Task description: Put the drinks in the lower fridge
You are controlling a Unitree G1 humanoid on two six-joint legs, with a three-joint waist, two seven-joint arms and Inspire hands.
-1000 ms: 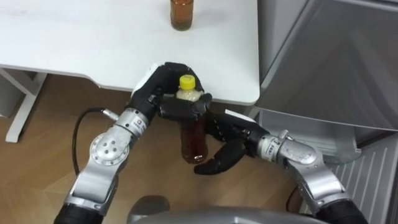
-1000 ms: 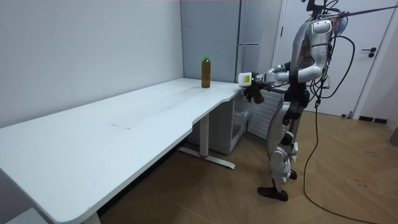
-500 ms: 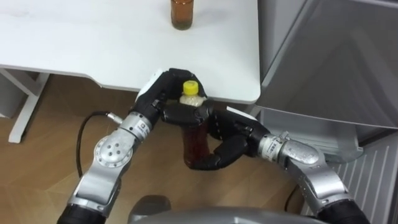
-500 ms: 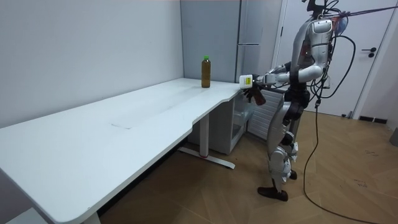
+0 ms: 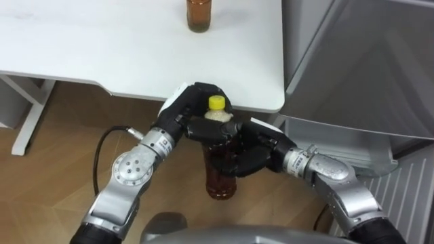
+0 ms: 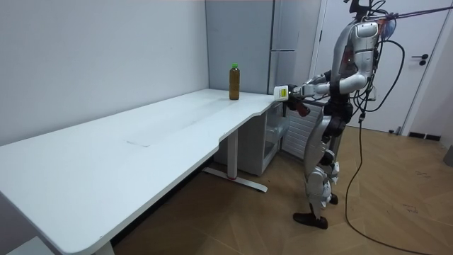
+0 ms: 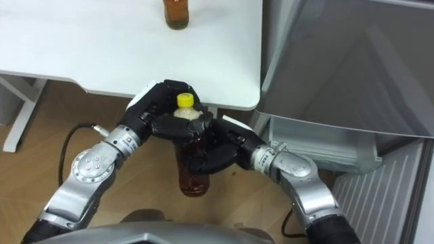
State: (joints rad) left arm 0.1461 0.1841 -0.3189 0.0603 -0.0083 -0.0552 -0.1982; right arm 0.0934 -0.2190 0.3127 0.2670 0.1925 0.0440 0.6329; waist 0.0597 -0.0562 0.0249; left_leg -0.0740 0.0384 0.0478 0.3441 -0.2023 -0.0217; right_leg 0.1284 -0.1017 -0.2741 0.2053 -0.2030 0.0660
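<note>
Both left hand (image 5: 182,110) and right hand (image 5: 249,153) clasp the bottle (image 5: 220,181); if either lets go early, it could tip and fall.

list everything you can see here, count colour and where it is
held bottle: 1, brown drink with yellow cap, upright in both hands, just off the table's near edge
far bottle: 1, brown drink, green cap in the room view, standing on the table near its far side
table: 1, white, in front of the robot
fridge: 1, grey, right of the table
floor: wood-brown, under the table and robot
door: 1, white, behind the robot in the room view
left hand: 1, black, curled round the held bottle's neck
right hand: 1, black, curled round the held bottle's middle
</note>
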